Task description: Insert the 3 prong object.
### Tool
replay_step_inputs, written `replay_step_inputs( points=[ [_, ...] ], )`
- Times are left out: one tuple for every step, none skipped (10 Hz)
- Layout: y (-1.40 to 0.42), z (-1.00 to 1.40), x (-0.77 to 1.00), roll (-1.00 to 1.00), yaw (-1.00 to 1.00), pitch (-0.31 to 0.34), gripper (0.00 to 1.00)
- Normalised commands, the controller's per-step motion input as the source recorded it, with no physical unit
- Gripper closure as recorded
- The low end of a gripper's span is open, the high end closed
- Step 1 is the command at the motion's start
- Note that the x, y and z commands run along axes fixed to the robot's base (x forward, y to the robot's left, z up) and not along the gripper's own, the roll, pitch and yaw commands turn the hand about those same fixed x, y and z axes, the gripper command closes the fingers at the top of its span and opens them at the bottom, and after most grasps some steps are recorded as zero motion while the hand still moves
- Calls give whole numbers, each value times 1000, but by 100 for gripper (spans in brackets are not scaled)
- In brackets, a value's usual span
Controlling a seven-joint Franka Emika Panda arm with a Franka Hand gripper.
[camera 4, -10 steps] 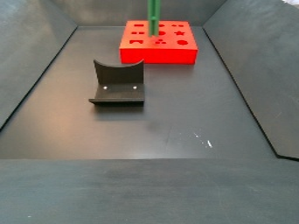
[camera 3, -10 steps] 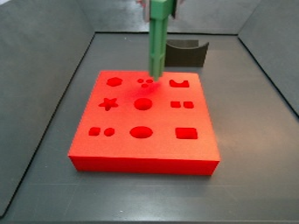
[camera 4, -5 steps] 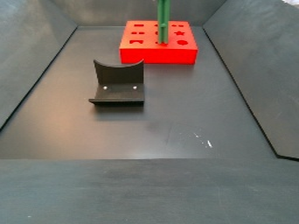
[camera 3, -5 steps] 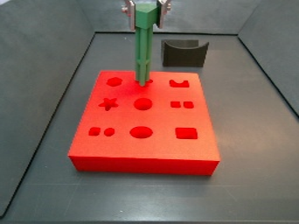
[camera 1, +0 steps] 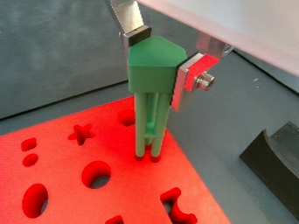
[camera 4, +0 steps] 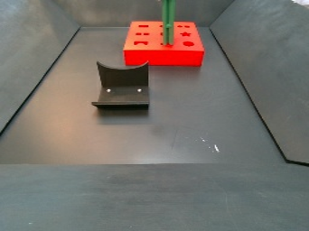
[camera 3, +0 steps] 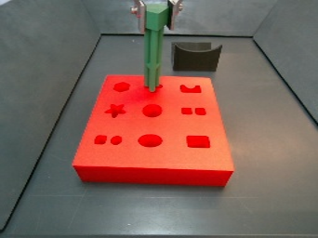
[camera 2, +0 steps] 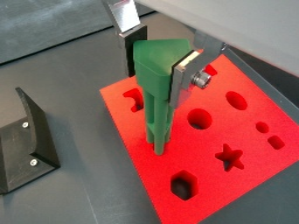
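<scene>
The bright green 3 prong object (camera 3: pixel 152 51) stands upright, its rod tips down at the three-hole opening in the back row of the red block (camera 3: pixel 155 139). How deep the tips sit I cannot tell. My gripper (camera 3: pixel 155 9) is shut on the piece's triangular head above the block. Both wrist views show the silver fingers with dark pads on either side of the head, the gripper (camera 1: pixel 163 52) over the piece (camera 1: pixel 149 105), and the gripper (camera 2: pixel 160 54) over the piece (camera 2: pixel 158 105). In a side view the piece (camera 4: pixel 168 18) rises from the block (camera 4: pixel 165 45).
The red block (camera 2: pixel 239 131) has several other shaped holes: round, star, square, oval. The dark fixture (camera 3: pixel 196 56) stands behind the block; it also shows in a side view (camera 4: pixel 121 86) and in both wrist views (camera 1: pixel 274 157) (camera 2: pixel 24 149). Dark walls ring the floor.
Since a second ago the gripper moved the green piece sideways and down onto the three-hole opening. It has barely moved for the last half second.
</scene>
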Motion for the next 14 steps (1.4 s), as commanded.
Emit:
replay_step_inputs(
  points=[
    [0, 0, 149, -84, -37, 0, 100],
    [34, 0, 206, -123, -126, 0, 100],
    [66, -123, 0, -49, -91, -3, 100],
    [80, -154, -174, -41, -9, 0, 100],
    [43, -129, -229, -127, -37, 0, 100],
    [0, -77, -140, -200, -23, -63, 100],
    [0, -94, -114, -204, -14, -70, 100],
    [0, -106, 0, -204, 0, -90, 100],
    [0, -91, 71, -170, 0, -91, 100],
    [0, -86, 129, -133, 0, -79, 100],
    [0, -66, 69, -140, -20, -70, 100],
    [0, 0, 29, -149, -77, -77, 100],
    [0, -57, 0, -81, -143, -66, 100],
    [3, -77, -40, -90, -151, -41, 100]
  ],
)
